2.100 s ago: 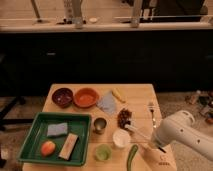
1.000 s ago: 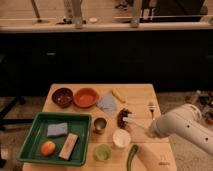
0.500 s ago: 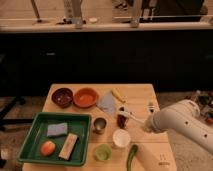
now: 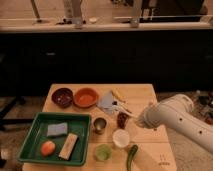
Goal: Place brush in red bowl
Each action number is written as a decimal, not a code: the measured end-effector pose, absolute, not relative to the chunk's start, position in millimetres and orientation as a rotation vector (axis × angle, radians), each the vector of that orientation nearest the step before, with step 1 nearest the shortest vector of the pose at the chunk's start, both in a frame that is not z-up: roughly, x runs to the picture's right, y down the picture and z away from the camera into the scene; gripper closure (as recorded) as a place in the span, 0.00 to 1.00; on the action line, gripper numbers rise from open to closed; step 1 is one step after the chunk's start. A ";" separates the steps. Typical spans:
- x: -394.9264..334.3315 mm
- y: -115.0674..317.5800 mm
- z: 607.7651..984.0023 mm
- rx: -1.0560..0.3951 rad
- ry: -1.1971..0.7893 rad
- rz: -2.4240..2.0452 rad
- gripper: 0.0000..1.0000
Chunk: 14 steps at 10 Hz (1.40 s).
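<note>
The brush [image 4: 125,110] has a slim white handle and a small dark head pointing up-left over the grey-blue cloth [image 4: 106,102]. My gripper [image 4: 138,118], at the end of the white arm [image 4: 175,120] coming in from the right, is shut on the handle's near end and holds the brush above the table. The red bowl [image 4: 86,97] stands at the back left of the table, left of the brush head and apart from it.
A dark bowl [image 4: 62,97] sits left of the red bowl. A green tray [image 4: 30,145] holds a sponge, an orange and a block. Near the gripper are a metal cup [image 4: 100,125], white cup [image 4: 121,138], green cup [image 4: 103,152], green pepper [image 4: 131,155] and a dark reddish object [image 4: 122,120].
My gripper has lifted the brush from the front right of the table and carried it back and to the left, toward the cloth and the red bowl.
</note>
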State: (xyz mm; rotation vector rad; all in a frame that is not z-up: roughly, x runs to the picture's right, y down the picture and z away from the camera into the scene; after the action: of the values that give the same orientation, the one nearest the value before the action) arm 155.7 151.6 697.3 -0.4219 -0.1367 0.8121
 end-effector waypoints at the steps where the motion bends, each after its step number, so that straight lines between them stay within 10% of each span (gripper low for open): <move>1: 149.9 147.5 695.3 -0.414 -0.141 0.809 1.00; 14: 84.2 122.0 703.2 -0.406 -0.182 0.807 1.00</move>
State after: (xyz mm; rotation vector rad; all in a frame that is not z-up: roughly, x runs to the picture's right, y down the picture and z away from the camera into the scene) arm 84.2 122.0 703.2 -0.4063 -0.1820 0.8071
